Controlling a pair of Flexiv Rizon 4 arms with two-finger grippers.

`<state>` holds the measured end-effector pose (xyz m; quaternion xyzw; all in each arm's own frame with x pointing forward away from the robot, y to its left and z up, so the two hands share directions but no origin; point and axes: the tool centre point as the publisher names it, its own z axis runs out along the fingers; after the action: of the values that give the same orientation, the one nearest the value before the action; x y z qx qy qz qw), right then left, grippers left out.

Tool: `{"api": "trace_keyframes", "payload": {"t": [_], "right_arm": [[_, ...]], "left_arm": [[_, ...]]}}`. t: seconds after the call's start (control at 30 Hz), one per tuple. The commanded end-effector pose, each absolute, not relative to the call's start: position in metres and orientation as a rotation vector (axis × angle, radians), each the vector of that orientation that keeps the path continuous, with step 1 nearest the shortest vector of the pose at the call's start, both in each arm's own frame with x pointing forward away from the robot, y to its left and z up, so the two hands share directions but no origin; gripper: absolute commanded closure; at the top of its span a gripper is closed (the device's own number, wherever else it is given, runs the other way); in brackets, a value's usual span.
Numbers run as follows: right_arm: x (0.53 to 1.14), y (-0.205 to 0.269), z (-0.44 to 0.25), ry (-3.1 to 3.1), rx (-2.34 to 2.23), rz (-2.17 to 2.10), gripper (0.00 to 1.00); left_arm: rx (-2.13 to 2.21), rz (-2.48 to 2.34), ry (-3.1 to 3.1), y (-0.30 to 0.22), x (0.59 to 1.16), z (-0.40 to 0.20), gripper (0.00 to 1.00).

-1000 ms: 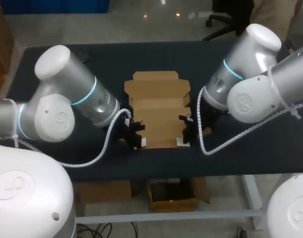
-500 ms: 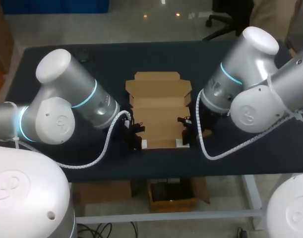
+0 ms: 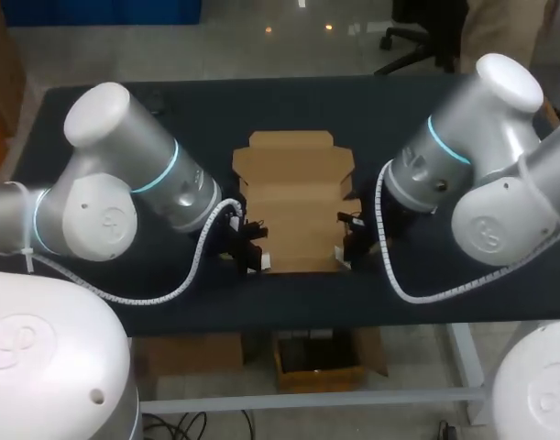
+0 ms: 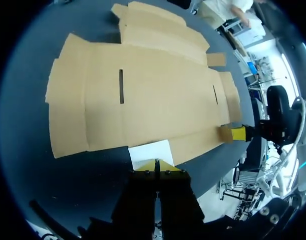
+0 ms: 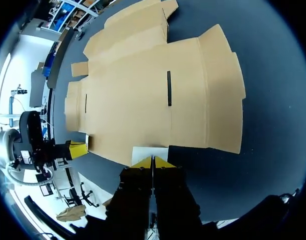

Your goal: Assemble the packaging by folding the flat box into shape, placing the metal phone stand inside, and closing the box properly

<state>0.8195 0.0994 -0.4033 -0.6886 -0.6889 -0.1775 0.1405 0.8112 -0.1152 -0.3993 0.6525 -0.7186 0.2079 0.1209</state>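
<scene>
- The table (image 3: 289,110) is dark and carries everything below.
- The left arm (image 3: 124,174) comes in from the left and the right arm (image 3: 472,156) from the right. Both bend inward to the near edge of the box.
- The box (image 3: 293,206) is brown card and lies flat between the two claws, most of its panels spread on the table. Its smaller flaps lie at the end far from the claws. A thin slit shows in the card ahead of each claw, one toward each side.
- The left claw (image 4: 156,164) is closed, its yellow tips meeting with only a hairline between them and nothing visibly held. It sits at the box's near edge by the left corner, with the whole box stretching ahead of it.
- The right claw (image 5: 153,161) is closed the same way, tips together, at the near edge by the right corner. The box again spreads out ahead of it.
- From the left wrist, the right claw's yellow tip shows off to the side, touching the near corner of the box. From the right wrist, the left claw's tip shows just beside the opposite near corner.
- A white patch (image 4: 150,152) lies just ahead of the left claw's tips, over the box's near edge. A second white patch (image 5: 150,151) lies likewise ahead of the right claw's tips. I cannot tell what these patches are, or whether the tips press on them.
</scene>
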Motion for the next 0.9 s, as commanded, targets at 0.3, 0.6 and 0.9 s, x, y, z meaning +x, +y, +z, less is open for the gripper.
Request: {"api": "trace_keyframes", "payload": {"t": [0.3,0.6,0.9], "right_arm": [[0.821,0.051,-0.371,-1.941,-1.882,-0.706,1.00],[0.834,0.018,-0.352,-1.899,-1.830,-0.809,1.00],[0.862,-0.007,-0.330,-1.865,-1.804,-0.845,1.00]], "left_arm": [[1.908,0.669,-2.102,-0.091,0.814,-0.357,1.00],[1.936,0.736,-2.085,-0.074,0.817,-0.324,1.00],[1.942,0.769,-2.088,-0.062,0.828,-0.297,0.68]]}}
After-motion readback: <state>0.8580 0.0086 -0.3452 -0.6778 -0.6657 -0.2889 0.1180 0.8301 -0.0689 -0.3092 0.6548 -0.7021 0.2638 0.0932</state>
